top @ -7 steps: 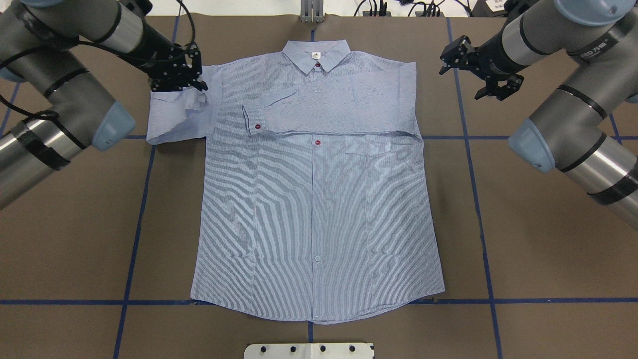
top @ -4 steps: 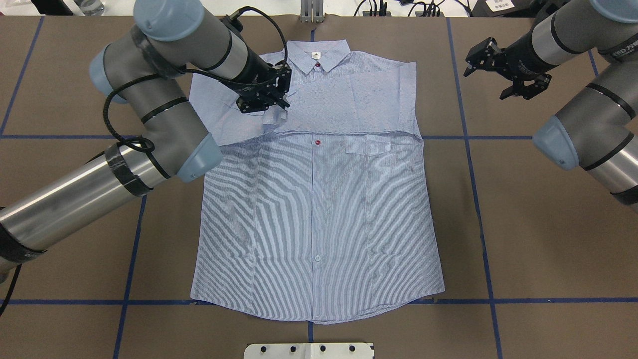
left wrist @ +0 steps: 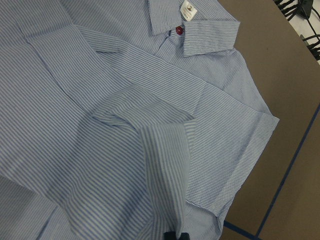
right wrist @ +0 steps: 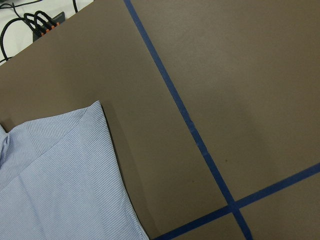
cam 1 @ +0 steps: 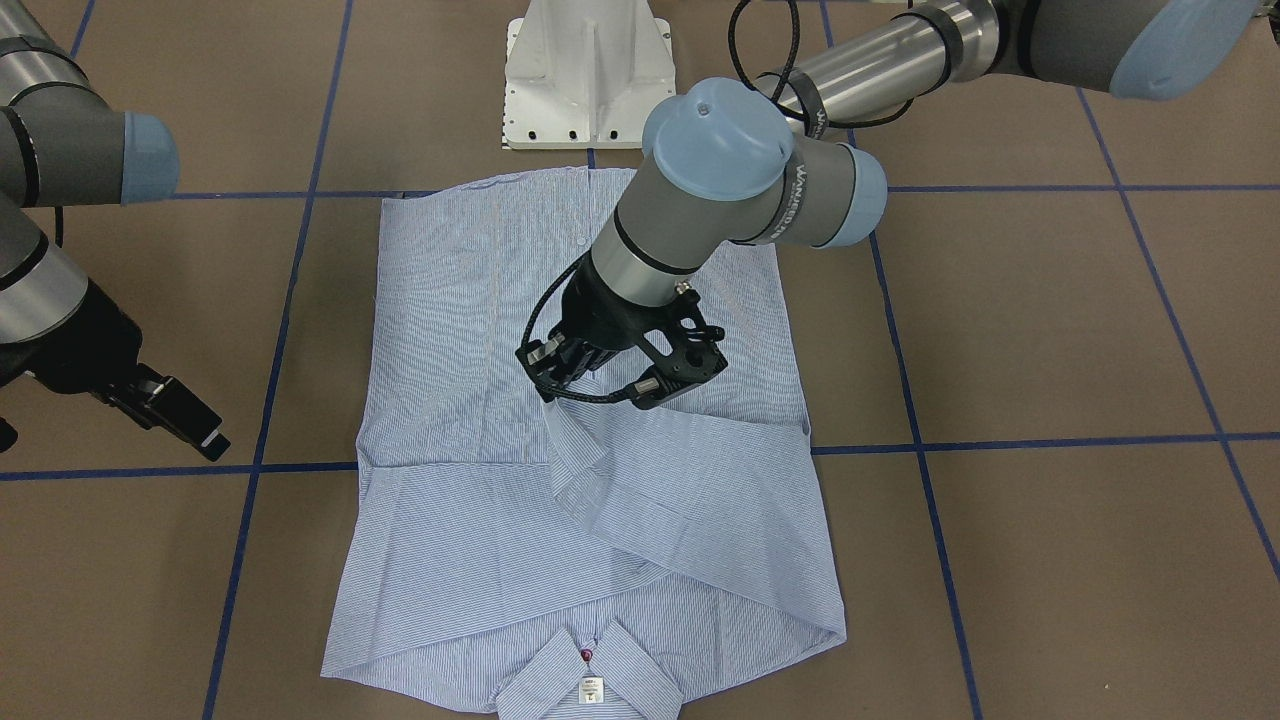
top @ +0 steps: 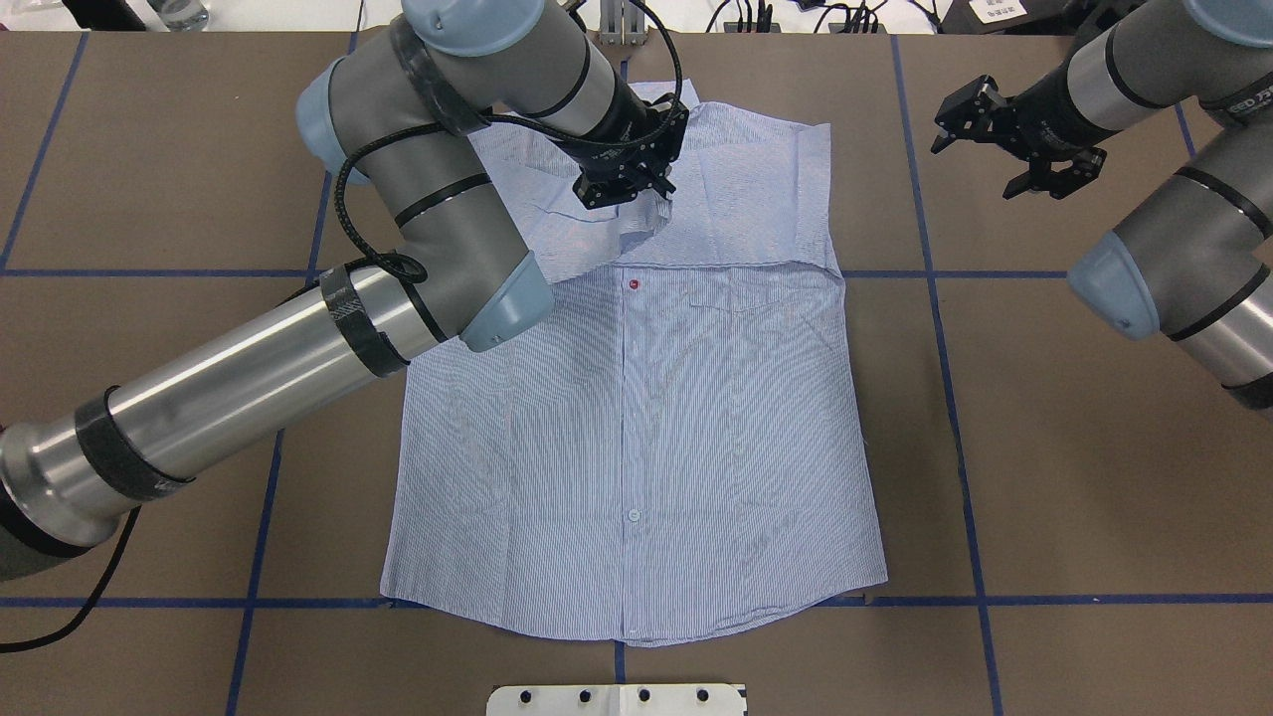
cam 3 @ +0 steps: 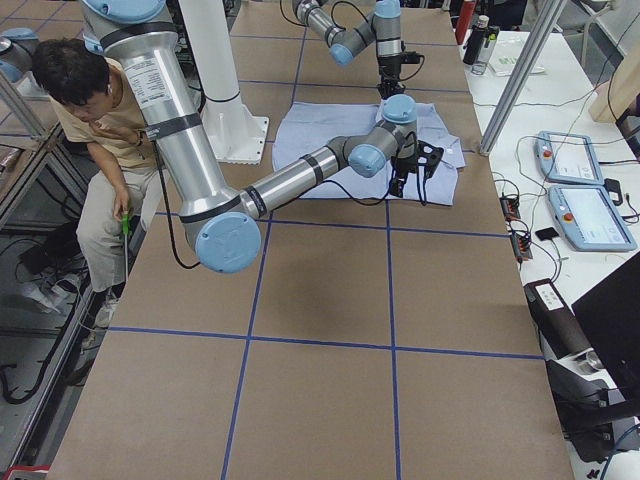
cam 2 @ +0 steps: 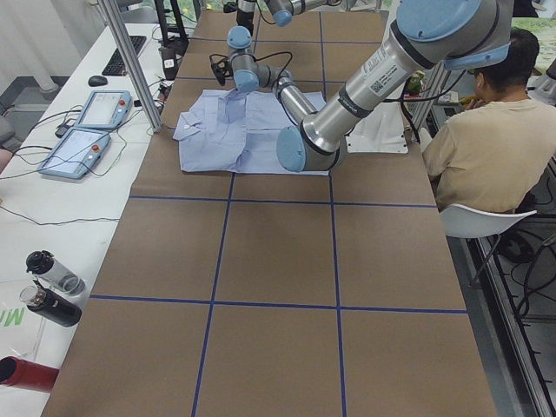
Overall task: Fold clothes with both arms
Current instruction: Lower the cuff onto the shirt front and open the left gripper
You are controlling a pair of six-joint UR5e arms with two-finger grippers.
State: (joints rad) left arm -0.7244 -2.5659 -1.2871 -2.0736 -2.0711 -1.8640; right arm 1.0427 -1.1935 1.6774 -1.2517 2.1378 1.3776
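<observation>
The light blue striped shirt (top: 636, 418) lies flat, front up, collar (cam 1: 590, 680) away from the robot. Its left sleeve is folded across the chest. My left gripper (top: 644, 195) is shut on the right sleeve's cuff end and holds it raised over the chest just below the collar; the sleeve (cam 1: 575, 450) hangs from it in folds. In the left wrist view the cuff (left wrist: 165, 165) hangs from the fingertips below the collar and label (left wrist: 189, 9). My right gripper (top: 970, 144) is open and empty, above bare table beside the shirt's left shoulder (right wrist: 50, 175).
Brown table cover with a blue tape grid (top: 955, 398). The white pedestal base (cam 1: 585, 80) stands by the shirt's hem. A seated operator (cam 2: 486, 139) is at the robot's side. Tablets (cam 2: 87, 130) and bottles (cam 2: 52, 287) lie on the side bench.
My left gripper has carried the right sleeve from the shirt's edge on my left rightward across the chest. The right gripper drew back a little to the right and stays open.
</observation>
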